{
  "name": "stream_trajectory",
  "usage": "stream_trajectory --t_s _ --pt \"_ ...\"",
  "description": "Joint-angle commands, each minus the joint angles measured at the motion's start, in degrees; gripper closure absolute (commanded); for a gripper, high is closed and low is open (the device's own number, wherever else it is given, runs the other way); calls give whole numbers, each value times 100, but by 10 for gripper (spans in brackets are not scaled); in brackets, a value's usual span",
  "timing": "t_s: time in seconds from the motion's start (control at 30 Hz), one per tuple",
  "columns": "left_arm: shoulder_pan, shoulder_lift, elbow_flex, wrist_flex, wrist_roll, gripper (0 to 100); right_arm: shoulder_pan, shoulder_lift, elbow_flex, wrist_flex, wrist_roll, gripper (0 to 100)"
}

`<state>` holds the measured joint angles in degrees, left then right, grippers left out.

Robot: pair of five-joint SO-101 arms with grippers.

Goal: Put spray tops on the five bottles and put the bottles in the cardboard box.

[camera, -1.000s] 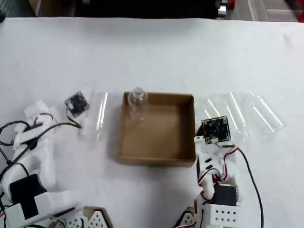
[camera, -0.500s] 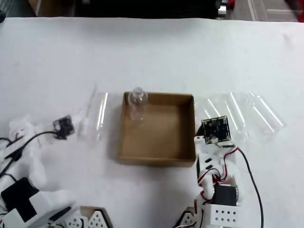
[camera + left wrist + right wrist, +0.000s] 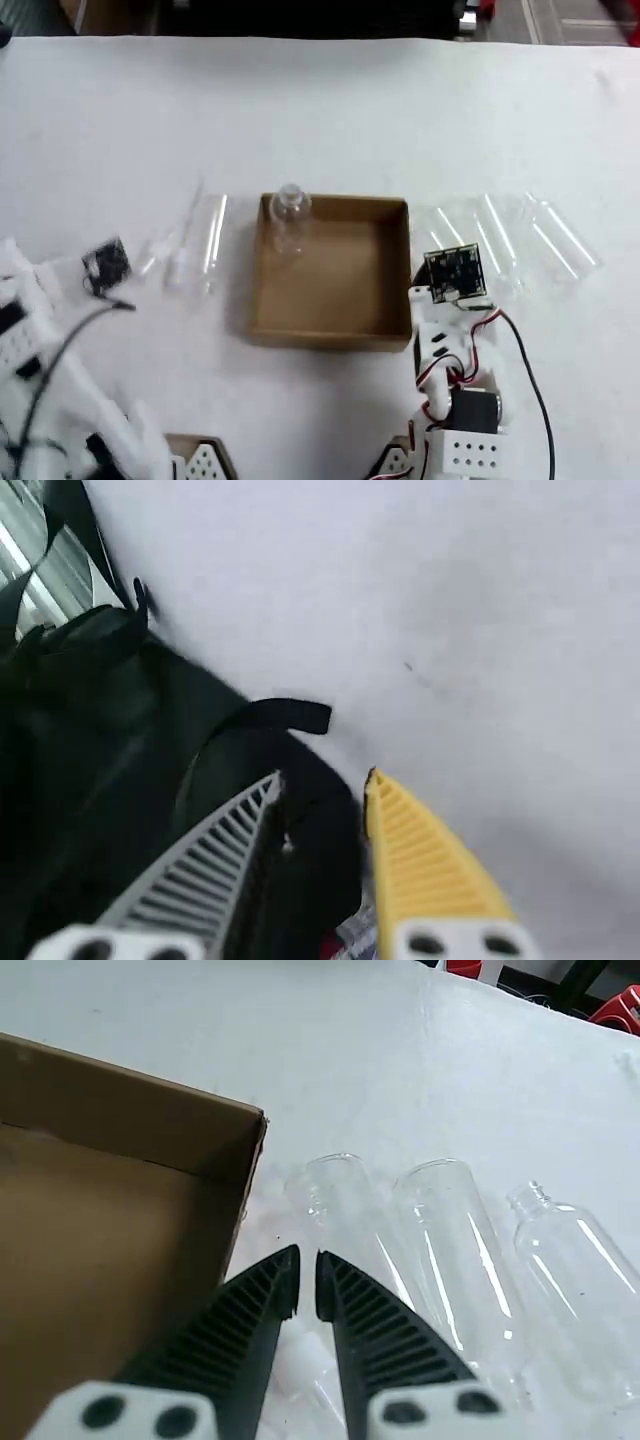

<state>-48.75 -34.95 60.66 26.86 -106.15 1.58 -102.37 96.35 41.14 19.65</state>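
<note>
Since neither gripper holds a bottle, we judge a pickup to be the coming move. The left gripper (image 3: 325,780), fingers apart and empty, hangs by the table (image 3: 450,600) edge over a black bag (image 3: 100,760). The single bottle (image 3: 207,240) lies well apart to its right, long axis running away from the arms. The box (image 3: 330,335) holds one boxed bottle (image 3: 290,215) at its far wall. The right gripper (image 3: 305,1260), fingers nearly together on nothing, is nearer: three bottles (image 3: 450,1240) lie just ahead, lengthwise away. We read no labels.
</note>
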Motion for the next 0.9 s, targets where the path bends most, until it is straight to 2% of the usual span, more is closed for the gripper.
stream_trajectory --t_s 0.0,0.07,0.13,0.2,0.37,0.47,0.6,0.67,0.73,0.87 --pt "-514 -2229 -536 3912 -2338 871 -57 -31 53 -92 70 981" --pt "-637 -2835 -800 5037 -2664 868 -57 -31 53 -92 70 981" --pt "-804 -3169 -818 5556 -2927 867 -57 -31 53 -92 70 981" --pt "-1015 -3231 -589 5758 -3121 842 -57 -31 53 -92 70 981" --pt "-1710 -3266 9 5741 -3226 695 -57 -31 53 -92 70 981" --pt "-2000 -3257 440 5064 -3314 699 -57 -31 53 -92 70 981" --pt "-2316 -3240 1749 3024 -3596 698 -57 -31 53 -101 70 981" --pt "-2404 -3266 2374 2251 -3754 697 -57 -31 53 -101 70 981" --pt "-2396 -3266 2708 1855 -3771 697 -57 -31 53 -110 70 981" --pt "-2264 -3240 2813 1829 -3745 698 -171 -31 53 -84 70 981"
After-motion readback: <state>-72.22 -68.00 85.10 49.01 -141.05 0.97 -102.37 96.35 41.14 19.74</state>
